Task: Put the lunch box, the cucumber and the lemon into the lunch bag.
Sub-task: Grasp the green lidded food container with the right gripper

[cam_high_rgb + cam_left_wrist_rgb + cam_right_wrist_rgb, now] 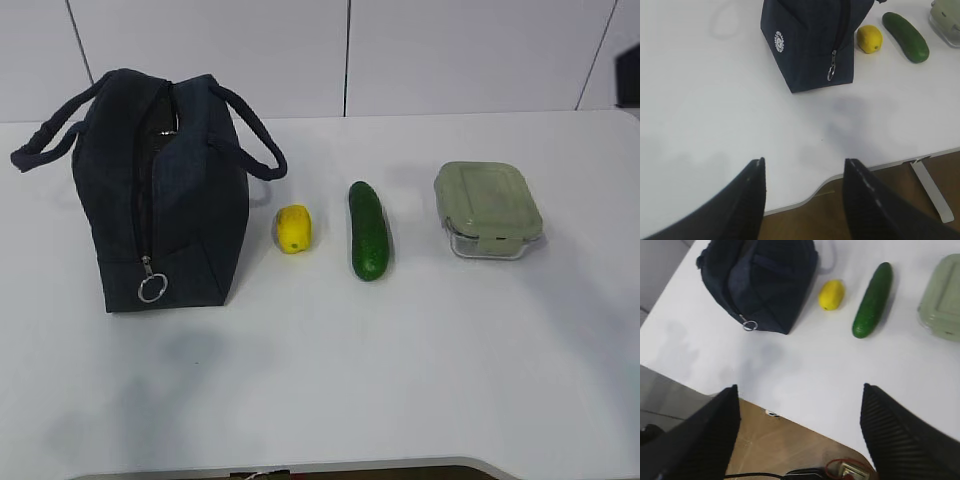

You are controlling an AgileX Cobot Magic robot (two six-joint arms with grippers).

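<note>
The navy lunch bag (160, 190) stands on the white table at the left, its zipper part open at the top and the silver ring pull (150, 289) low on the near end. Right of it lie the yellow lemon (293, 229), the dark-green cucumber (368, 230) and the lunch box (488, 209) with its sage-green lid. Only a bit of my right gripper shows in the exterior view, at the upper right edge. In the left wrist view my left gripper (804, 162) hangs open over the table's front edge, well short of the lunch bag (807, 40). My right gripper (799, 390) is open wide near the front edge, with nothing between its fingers.
The table's front edge (880, 162) with its curved cut-out lies under both grippers, with brown floor below. A table leg (930, 192) shows at the right in the left wrist view. A cable and a connector (845, 470) lie under the right gripper.
</note>
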